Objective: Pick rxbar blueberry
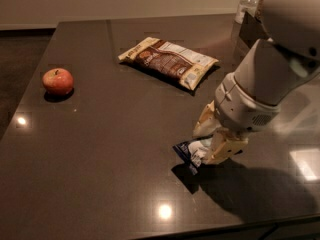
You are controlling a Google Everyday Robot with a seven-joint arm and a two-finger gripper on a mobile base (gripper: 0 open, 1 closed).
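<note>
The rxbar blueberry [185,152] is pinched between the narrowed fingers of the gripper [203,148] near the front edge of the table [100,154]. Its dark crimped end is left sticking out, and a shadow is cast beneath, so it is judged just off the surface. The low, angled grip likely suits a flat bar; the snack bag [169,61] and apple [57,81] lie well apart.

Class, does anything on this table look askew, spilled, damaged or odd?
Only the rxbar blueberry: near the table's front edge it sits tilted in the gripper, seemingly off the surface. The apple and snack bag look normal; nothing spilled.
</note>
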